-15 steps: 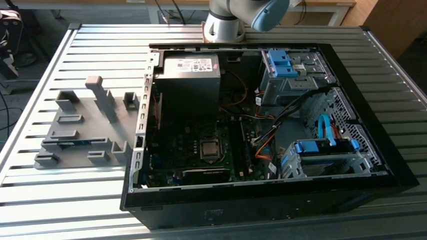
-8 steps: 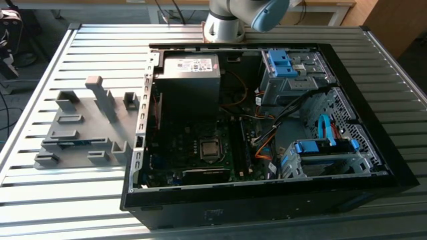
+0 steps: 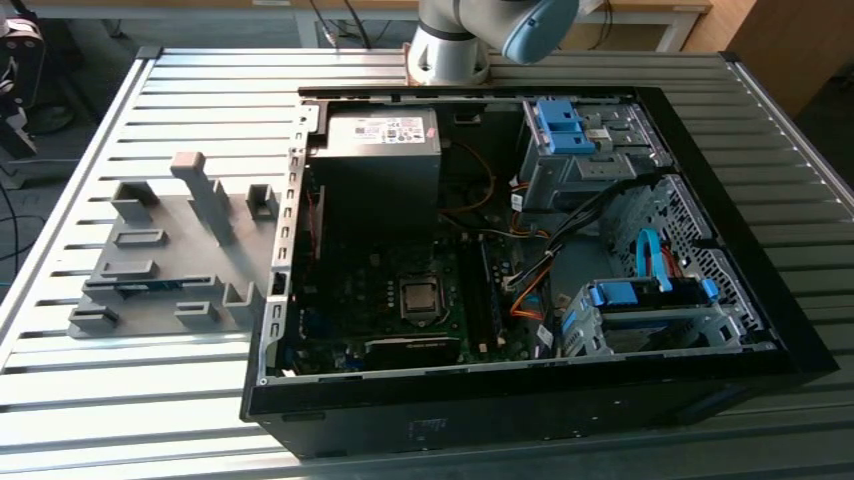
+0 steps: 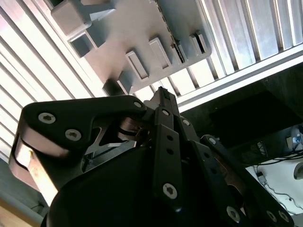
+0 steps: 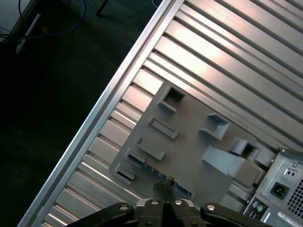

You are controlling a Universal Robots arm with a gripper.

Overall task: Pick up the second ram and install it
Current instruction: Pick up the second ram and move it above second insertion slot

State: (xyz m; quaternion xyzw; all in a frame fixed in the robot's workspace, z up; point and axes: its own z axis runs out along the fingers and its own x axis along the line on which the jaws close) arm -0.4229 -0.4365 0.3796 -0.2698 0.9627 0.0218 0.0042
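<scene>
In both wrist views, the black metal two-fingered gripper (image 5: 164, 185) (image 4: 163, 94) is seen with its fingers pressed together at the tips, and nothing is pinched between them. Beyond the tips in the first wrist view, the second ram (image 5: 137, 159) is seen as a long, thin blue strip lying on edge in a low slot of the grey plastic holder fixture (image 5: 189, 142). Its middle is hidden behind the fingertips, and its blue ends show on either side. The chips on it cannot be made out. No contact between the gripper and the stick is seen.

The fixture (image 4: 123, 33) is a flat grey plate with raised rectangular pockets and upright blocks, set on the ribbed aluminium table (image 5: 227, 56).

In the exterior view, the same blue strip (image 3: 140, 286) is seen low in the fixture (image 3: 200, 270), toward the exterior view's left and well apart from the open black computer case (image 3: 534, 415). The case lies on its side on the table (image 3: 134, 400), just beside the fixture. Inside it, a dark green motherboard (image 3: 400, 300) and, farther back, a grey boxed power supply (image 3: 384, 150) are seen. Behind the case, the pale base of the robot arm (image 3: 454, 50) is mounted
</scene>
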